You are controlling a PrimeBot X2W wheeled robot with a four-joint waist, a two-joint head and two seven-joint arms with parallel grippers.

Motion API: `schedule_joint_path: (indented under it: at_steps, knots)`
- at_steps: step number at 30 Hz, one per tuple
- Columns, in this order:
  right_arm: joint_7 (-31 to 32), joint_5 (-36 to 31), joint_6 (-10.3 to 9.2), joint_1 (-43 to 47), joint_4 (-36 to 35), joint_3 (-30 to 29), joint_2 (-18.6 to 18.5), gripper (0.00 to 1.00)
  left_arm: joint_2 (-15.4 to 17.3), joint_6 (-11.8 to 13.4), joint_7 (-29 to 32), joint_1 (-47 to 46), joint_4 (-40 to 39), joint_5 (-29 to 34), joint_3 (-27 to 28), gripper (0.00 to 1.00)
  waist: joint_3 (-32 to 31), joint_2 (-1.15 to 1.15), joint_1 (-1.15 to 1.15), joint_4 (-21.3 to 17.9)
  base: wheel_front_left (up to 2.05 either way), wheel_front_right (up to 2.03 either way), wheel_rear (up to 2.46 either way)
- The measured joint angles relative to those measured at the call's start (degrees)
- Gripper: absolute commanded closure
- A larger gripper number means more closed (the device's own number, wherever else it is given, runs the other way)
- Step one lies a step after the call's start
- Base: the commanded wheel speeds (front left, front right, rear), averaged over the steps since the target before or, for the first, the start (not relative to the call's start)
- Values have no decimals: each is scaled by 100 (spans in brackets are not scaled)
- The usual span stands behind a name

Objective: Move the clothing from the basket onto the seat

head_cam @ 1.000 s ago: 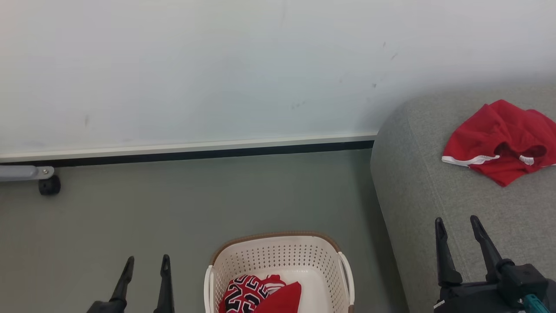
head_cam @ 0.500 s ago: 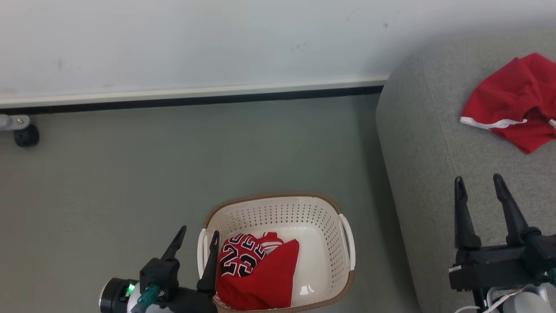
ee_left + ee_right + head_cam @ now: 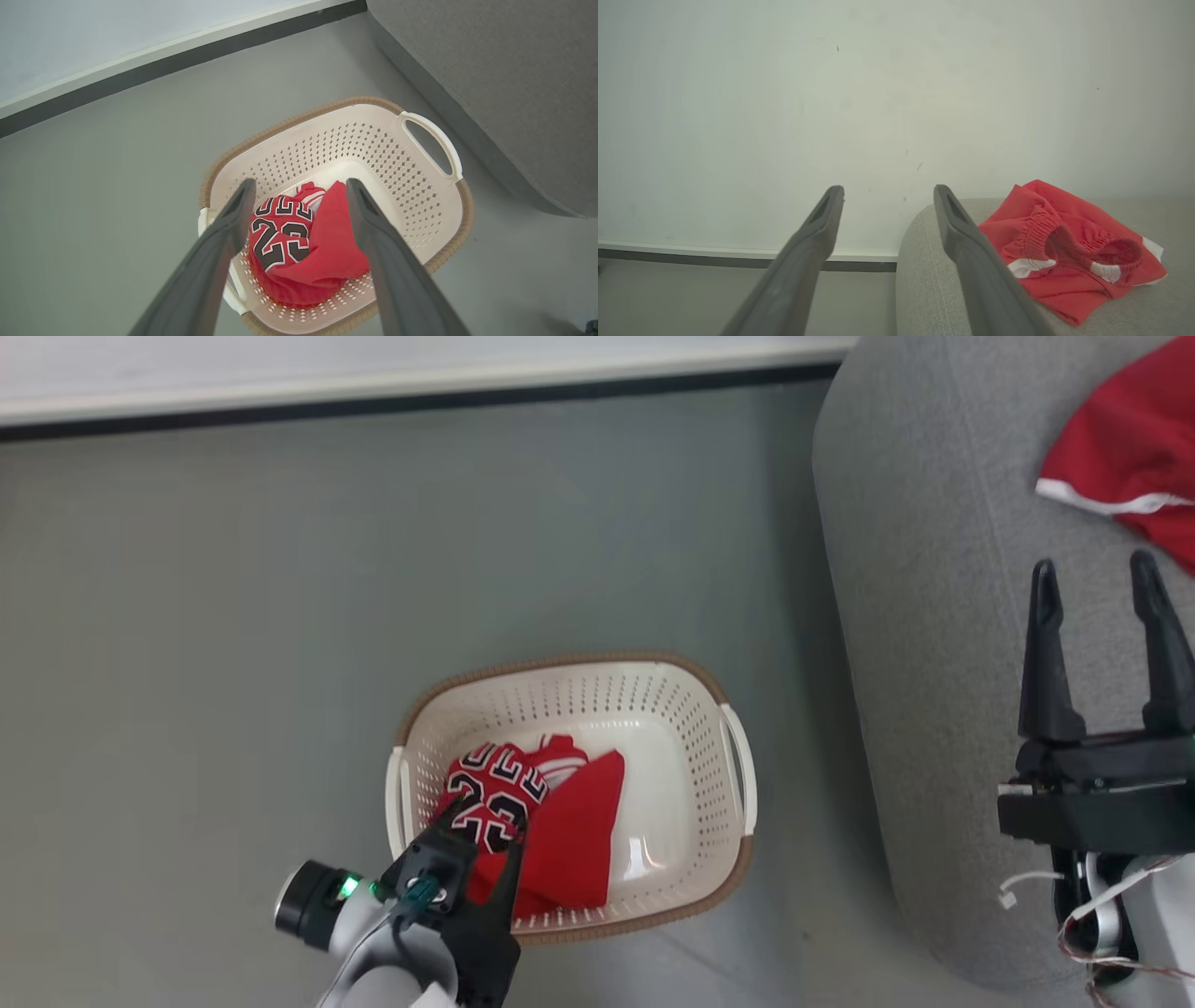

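Red jersey [image 3: 579, 803] bunches at seven o'clock in the basket [image 3: 560, 664], beneath the spread-open left gripper [image 3: 487, 814]. A shallow pinch could slip, or snag the holed wall. Farther off, the right gripper [image 3: 1093, 567], also spread, hangs over the seat [image 3: 915, 616]; shorts [image 3: 1125, 453] lie at one o'clock.

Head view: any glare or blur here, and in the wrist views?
Head view: slightly blurred, small glare patch on the basket floor. Left wrist view: own fingers soft, jersey crisp, skirting bowed. Right wrist view: corners dimmer, shorts clear.
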Motion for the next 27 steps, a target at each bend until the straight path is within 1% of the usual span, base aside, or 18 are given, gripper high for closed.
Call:
schedule_joint_path:
  at_steps: [9, 11, 23, 24, 27]
  knots:
    - [-1, -59, 20, -420, -220, 32, -20, 0, -99, -121, 248, -659, 612, 356, -404, 0, 761, 0, 0, -166, 0, 0, 0]
    - [-1, -69, 21, -475, -241, 40, -19, 0, -105, -121, 282, -739, 671, 370, -417, 0, 848, 0, 0, -186, 0, 0, 0]
    - [-1, -178, 23, -1022, -557, 22, -20, 0, -164, -192, 456, -1730, 1178, 623, -589, 0, 1876, 0, -1, -402, 0, 0, 0]
    - [-1, -197, 23, -1085, -577, 13, -20, 0, -164, -226, 466, -1809, 1207, 637, -594, 0, 1962, 0, -1, -414, 0, 0, 0]
    - [-2, -207, 23, -1276, -559, 26, -4, 0, -178, -223, 470, -1999, 1350, 669, -610, 0, 2214, 0, 0, -444, 0, 0, 0]
